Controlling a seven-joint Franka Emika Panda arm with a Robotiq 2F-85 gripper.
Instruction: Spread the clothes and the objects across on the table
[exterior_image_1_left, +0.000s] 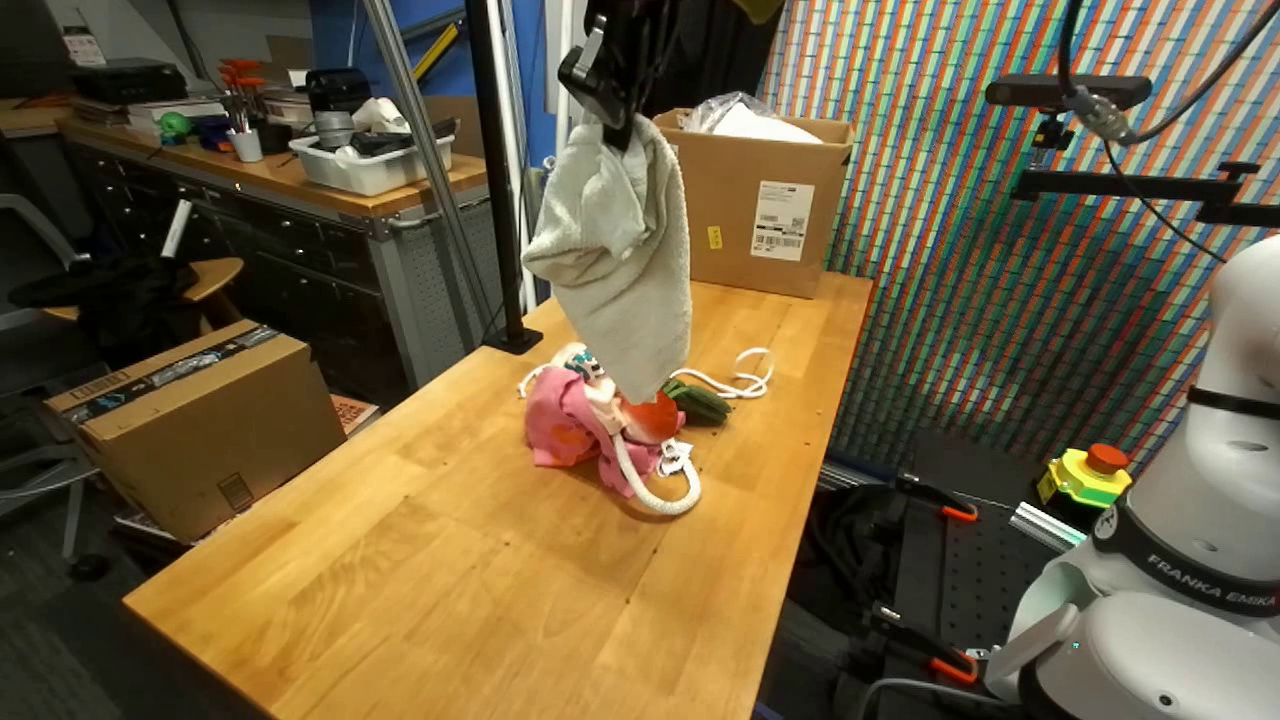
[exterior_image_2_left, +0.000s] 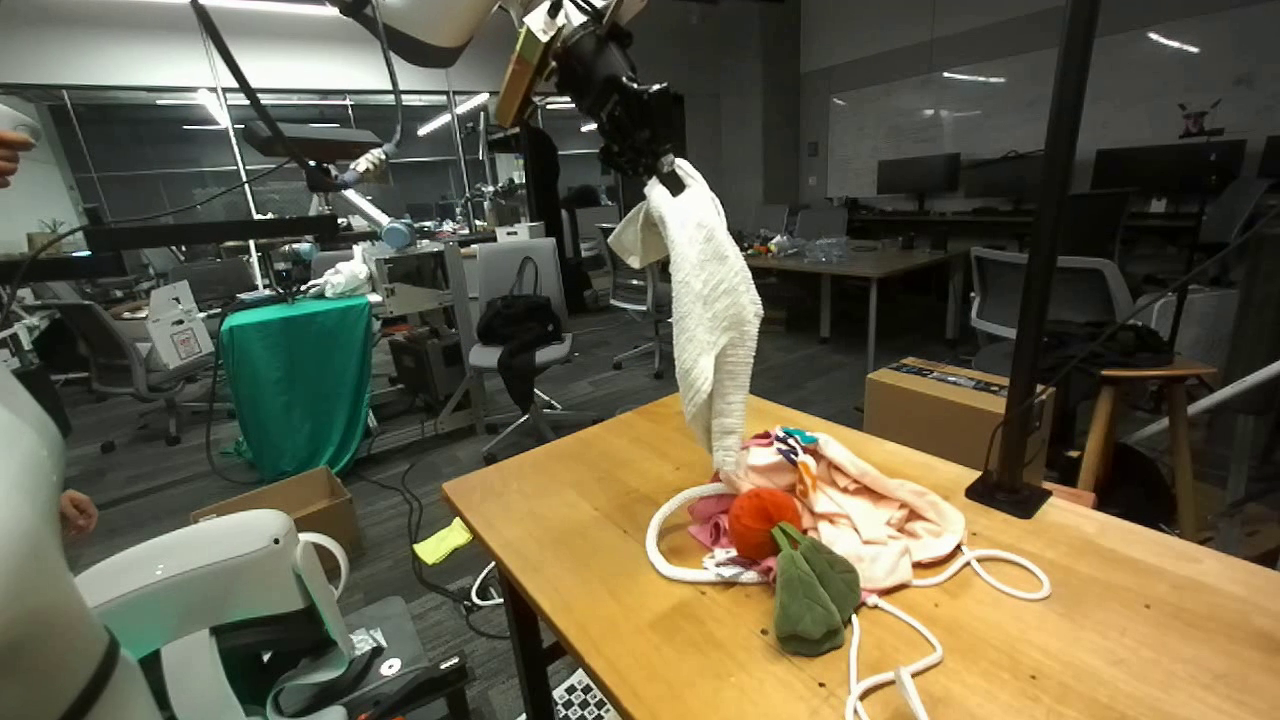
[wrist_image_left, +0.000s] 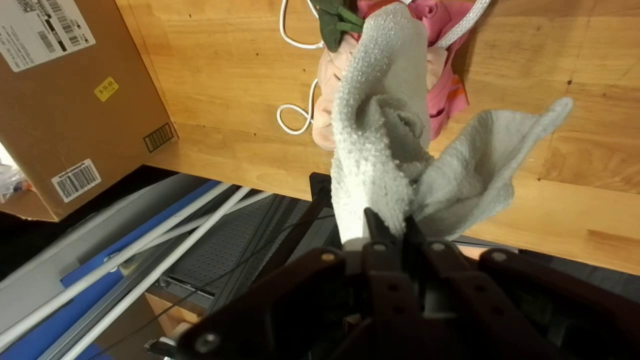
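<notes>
Higher up than the crumpled pink cloth (exterior_image_1_left: 555, 418), I see the black two-finger gripper (wrist_image_left: 391, 221) nearly closed, pinching the hanging cream-white cloth towel (exterior_image_1_left: 640, 285). Better is to carry this aside from the pink cloth, then lower slowly, flat onto the light-brown wooden table (exterior_image_1_left: 470, 570).

In the wrist view, the white towel (wrist_image_left: 370, 160) partly hides the pink cloth (wrist_image_left: 442, 107), cropped at top.

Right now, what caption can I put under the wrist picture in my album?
The gripper holds a white towel over a wooden table with pink cloth and white rope.
</notes>
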